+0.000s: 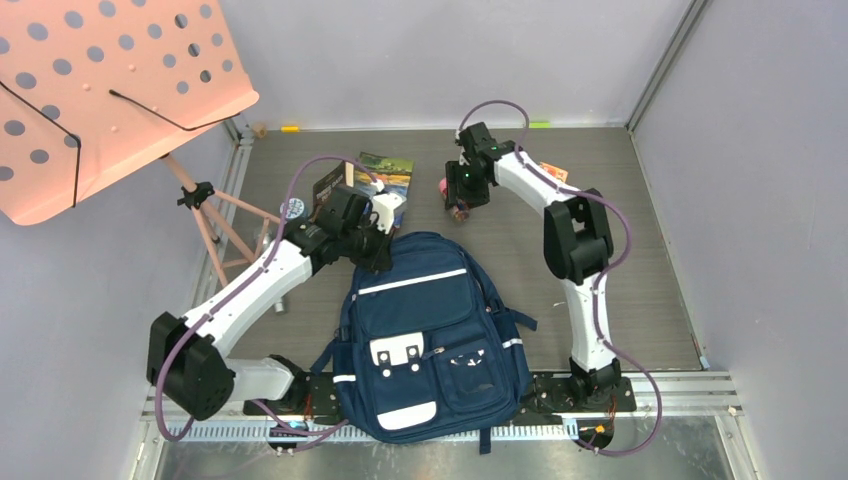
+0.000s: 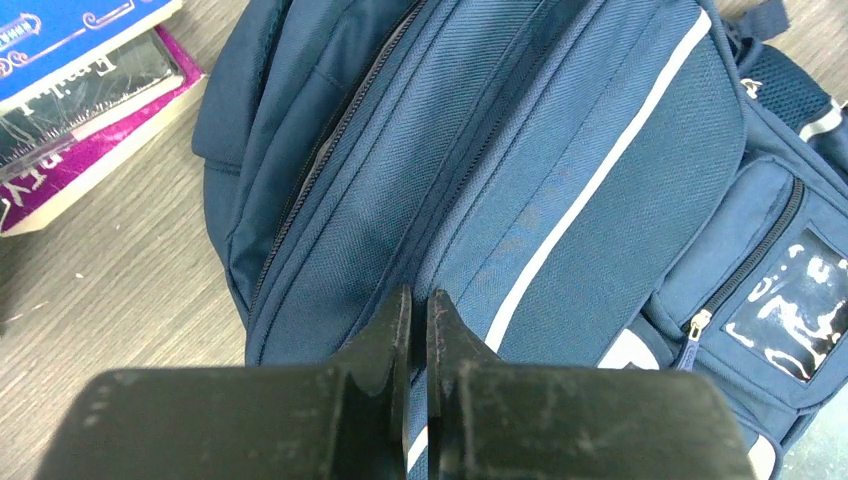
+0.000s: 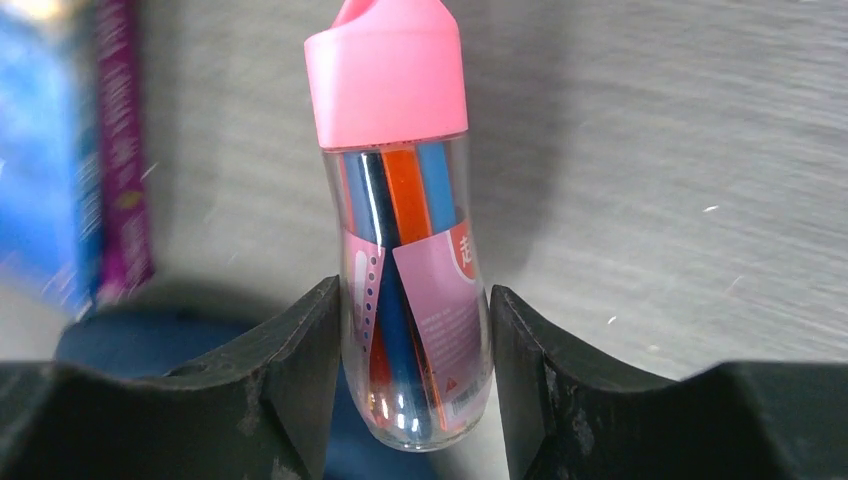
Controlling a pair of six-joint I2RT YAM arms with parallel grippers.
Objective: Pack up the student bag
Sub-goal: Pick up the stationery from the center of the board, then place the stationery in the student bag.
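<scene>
Lying flat on the table (image 1: 650,240) at about six o'clock, the student bag (image 1: 425,330) has its front pocket facing up and its top end pointing toward twelve, which leaves the main zip (image 2: 330,150) turned toward both arms. The left gripper (image 2: 420,300) sits on the bag's top edge at roughly eleven o'clock of it, fingers pressed together with only a sliver between them. Whether they pinch any cloth I cannot tell from where I stand. My guess is it is there to steady or lift the top so the mouth can be worked open. The zip looks open along the stretch I can see.

Off at one o'clock from the bag, the right gripper (image 3: 412,290) has its two fingers against either side of a clear tube of coloured pens (image 3: 405,260), gripping it low on the body, pink cap (image 3: 385,75) pointing away from the wrist. Held that way, it could go into the bag cap first. A stack of books (image 1: 385,175) waits at twelve o'clock, just beyond the bag's top, likely next for packing.
</scene>
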